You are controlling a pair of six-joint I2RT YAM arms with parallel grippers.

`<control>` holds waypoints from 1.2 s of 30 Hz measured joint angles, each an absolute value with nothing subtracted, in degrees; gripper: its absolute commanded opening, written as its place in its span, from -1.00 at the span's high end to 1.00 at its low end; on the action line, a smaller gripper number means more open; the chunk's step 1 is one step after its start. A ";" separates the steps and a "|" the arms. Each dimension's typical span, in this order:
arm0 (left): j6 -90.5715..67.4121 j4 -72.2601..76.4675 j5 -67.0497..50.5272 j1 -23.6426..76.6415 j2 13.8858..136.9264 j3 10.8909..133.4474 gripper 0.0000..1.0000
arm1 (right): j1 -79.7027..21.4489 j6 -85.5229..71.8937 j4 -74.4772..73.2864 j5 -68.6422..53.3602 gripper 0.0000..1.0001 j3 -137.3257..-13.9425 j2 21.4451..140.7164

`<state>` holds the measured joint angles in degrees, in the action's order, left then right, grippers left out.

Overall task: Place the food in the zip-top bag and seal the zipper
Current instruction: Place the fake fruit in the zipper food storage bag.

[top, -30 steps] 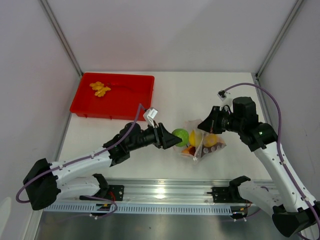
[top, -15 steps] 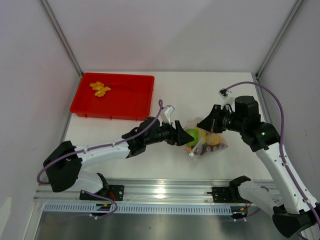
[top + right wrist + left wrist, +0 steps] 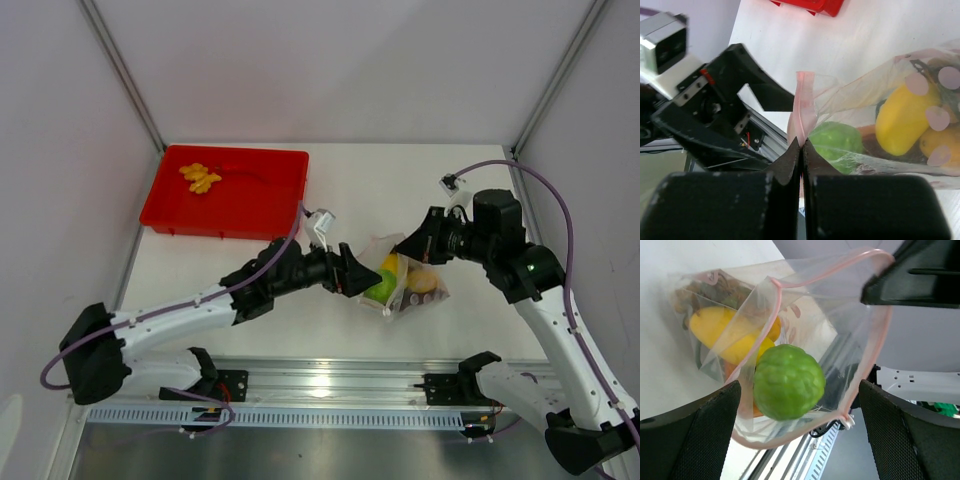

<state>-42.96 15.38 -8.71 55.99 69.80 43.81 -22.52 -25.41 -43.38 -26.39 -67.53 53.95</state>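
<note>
Zip-top bag [image 3: 418, 296] mouth opens leftward toward wide-spread left fingers [image 3: 700, 435]; right fingers [image 3: 785, 167] pinch its zipper [image 3: 804, 102].

no readable text, numbers or brands, zip-top bag [image 3: 815, 315] seemingly unlettered

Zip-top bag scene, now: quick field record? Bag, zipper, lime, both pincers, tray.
zip-top bag: mouth open, rim lifted off the table
zipper: unsealed
green lime: just inside the mouth, in front of yellow fruit
left pincer: open, at the mouth, clear of the lime
right pincer: shut on the zipper
red tray: a yellow piece lies in it
</note>
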 measured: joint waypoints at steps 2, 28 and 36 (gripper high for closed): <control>-41.58 12.14 -5.85 57.06 65.41 43.51 -0.99 | -22.52 -25.41 -43.81 -26.39 1.00 -68.27 53.95; -42.81 5.04 -4.51 59.33 68.82 42.30 0.99 | -22.63 -24.01 -46.37 -25.28 1.00 -69.47 53.23; -40.51 5.13 -13.08 59.53 72.88 54.94 0.99 | -22.48 -20.45 -49.08 -19.38 1.00 -73.56 53.58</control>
